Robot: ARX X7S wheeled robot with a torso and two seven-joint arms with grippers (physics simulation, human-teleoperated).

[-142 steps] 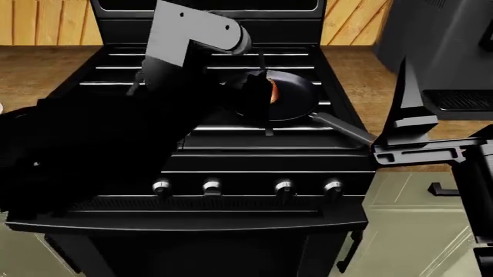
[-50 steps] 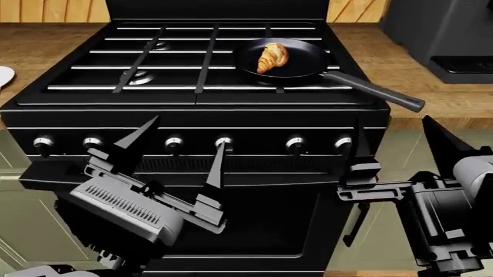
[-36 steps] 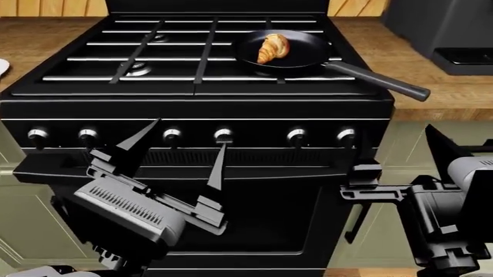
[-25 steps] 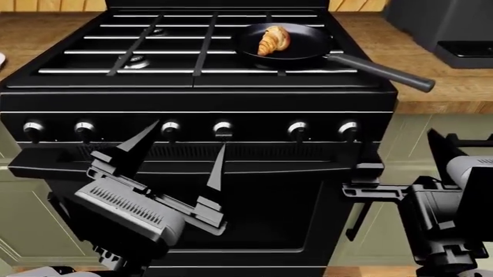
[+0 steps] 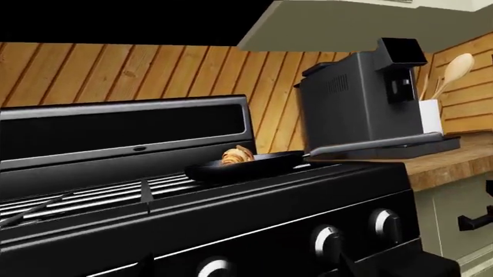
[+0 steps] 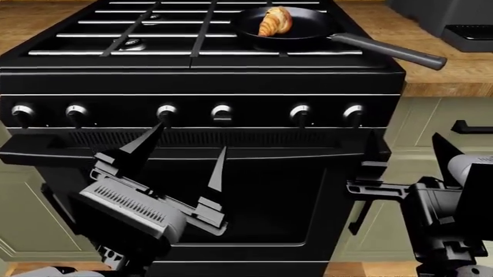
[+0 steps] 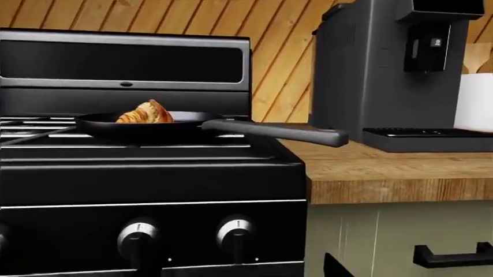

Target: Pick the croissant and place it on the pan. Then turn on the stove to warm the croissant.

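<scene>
Below the stove's [image 6: 200, 81] knob row, my left gripper [image 6: 181, 158] hangs wide open and empty, one fingertip just under a knob [image 6: 166, 111]; my right gripper [image 6: 404, 164] is also spread wide, holding nothing. Up on the front right burner, the croissant [image 6: 275, 20] lies in the pan [image 6: 308, 32]

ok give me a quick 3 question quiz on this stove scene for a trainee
1. True or false: the croissant lies in the pan.
2. How many knobs show along the front of the stove in the head view?
3. The left gripper is: A) shut on a knob, B) open and below the knobs, C) holding the pan handle.

Key: 1 true; 2 six; 3 B. The right gripper is open too and holds nothing.
</scene>
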